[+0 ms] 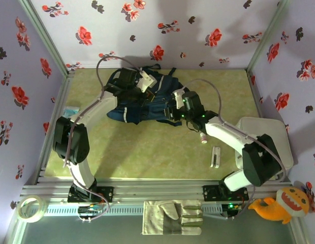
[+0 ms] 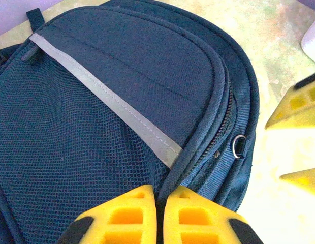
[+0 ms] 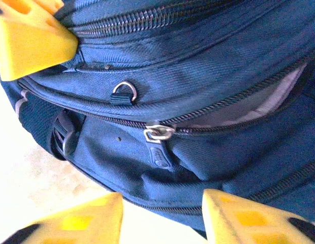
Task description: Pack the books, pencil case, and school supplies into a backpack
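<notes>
The dark navy backpack (image 1: 134,109) lies at the back middle of the table. My left gripper (image 1: 149,89) is shut on the piped seam of the backpack (image 2: 96,127) beside its grey stripe, where my left gripper (image 2: 160,197) pinches the fabric. My right gripper (image 1: 174,105) is at the bag's right side. There my right gripper (image 3: 161,203) stands open, its jaws on either side of the backpack's (image 3: 208,66) lower edge, below a zipper pull (image 3: 157,136) on a partly open zip. A white bar (image 1: 215,156) and a small pink-ended tube (image 1: 203,138) lie on the table. The books and pencil case are out of view.
A white tray (image 1: 264,133) stands at the right. A pale blue packet (image 1: 71,110) lies by the left wall. On the front rail are a tape roll (image 1: 31,208), a work glove (image 1: 172,217) and an orange plush toy (image 1: 279,204).
</notes>
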{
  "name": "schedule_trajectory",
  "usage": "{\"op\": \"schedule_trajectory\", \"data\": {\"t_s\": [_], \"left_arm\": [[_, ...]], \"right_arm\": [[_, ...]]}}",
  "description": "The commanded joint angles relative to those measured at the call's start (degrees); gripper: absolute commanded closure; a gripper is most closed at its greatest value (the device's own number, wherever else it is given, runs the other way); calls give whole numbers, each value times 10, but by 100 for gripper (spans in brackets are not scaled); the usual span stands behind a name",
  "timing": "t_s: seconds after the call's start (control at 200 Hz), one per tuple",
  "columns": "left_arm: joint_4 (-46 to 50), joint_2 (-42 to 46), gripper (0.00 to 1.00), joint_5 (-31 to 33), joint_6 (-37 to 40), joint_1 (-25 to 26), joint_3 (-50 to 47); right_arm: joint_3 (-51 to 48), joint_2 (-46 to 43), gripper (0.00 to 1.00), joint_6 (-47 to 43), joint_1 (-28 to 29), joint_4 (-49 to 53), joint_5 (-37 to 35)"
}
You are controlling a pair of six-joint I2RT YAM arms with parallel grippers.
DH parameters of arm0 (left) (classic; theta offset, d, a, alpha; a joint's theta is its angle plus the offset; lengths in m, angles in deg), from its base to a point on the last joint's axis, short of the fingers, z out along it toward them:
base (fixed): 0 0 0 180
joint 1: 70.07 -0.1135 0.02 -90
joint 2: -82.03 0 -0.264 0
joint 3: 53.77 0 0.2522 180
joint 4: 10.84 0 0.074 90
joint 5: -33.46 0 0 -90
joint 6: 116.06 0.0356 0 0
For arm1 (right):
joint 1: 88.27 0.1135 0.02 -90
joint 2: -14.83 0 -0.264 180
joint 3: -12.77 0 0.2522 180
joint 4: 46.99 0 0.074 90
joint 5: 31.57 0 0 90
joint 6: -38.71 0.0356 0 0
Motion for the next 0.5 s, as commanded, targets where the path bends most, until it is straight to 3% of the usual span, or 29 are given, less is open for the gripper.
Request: {"op": "schedule_trajectory", "data": {"t_s": [0.0,0.22,0.495], "left_arm": [[-46,43,100,-30,-47,-6,6],[-46,43,100,-36,-49,-7,3],[-42,42,100,-42,-49,-7,1]], "right_arm": [[26,27,61,-24,11,-10,-28],[55,66,66,-6,17,-27,-73],[88,90,55,-1,33,-22,-92]]}}
